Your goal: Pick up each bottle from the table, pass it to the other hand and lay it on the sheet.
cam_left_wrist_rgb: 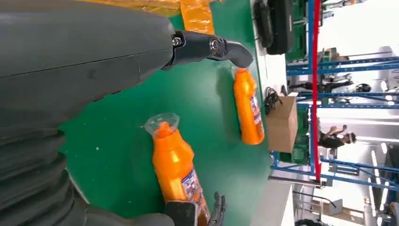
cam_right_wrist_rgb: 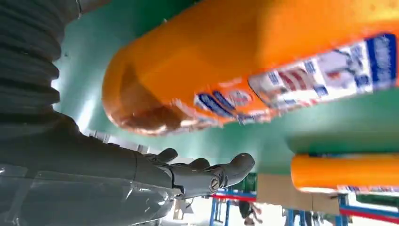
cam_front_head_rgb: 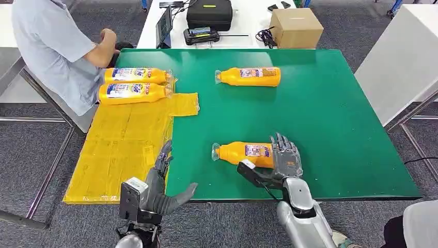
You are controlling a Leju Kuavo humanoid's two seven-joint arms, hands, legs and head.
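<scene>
Our left robot hand (cam_front_head_rgb: 164,182) hangs empty, fingers spread, at the table (cam_front_head_rgb: 330,129) edge beside the yellow sheet (cam_front_head_rgb: 124,142), where two bottles (cam_front_head_rgb: 135,84) lie. Further right, our right robot hand (cam_front_head_rgb: 283,157) moves, fingers spread, by the near bottle's (cam_front_head_rgb: 243,153) base, not gripping. A far bottle (cam_front_head_rgb: 249,76) lies beyond. Label writing is unreadable.

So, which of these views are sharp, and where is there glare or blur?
Head view: sharp and evenly lit, with soft shadows under the bottles. Left wrist view: the near bottle is clear, the bright background overexposed. Right wrist view: that bottle is close and blurred, its label unreadable.
</scene>
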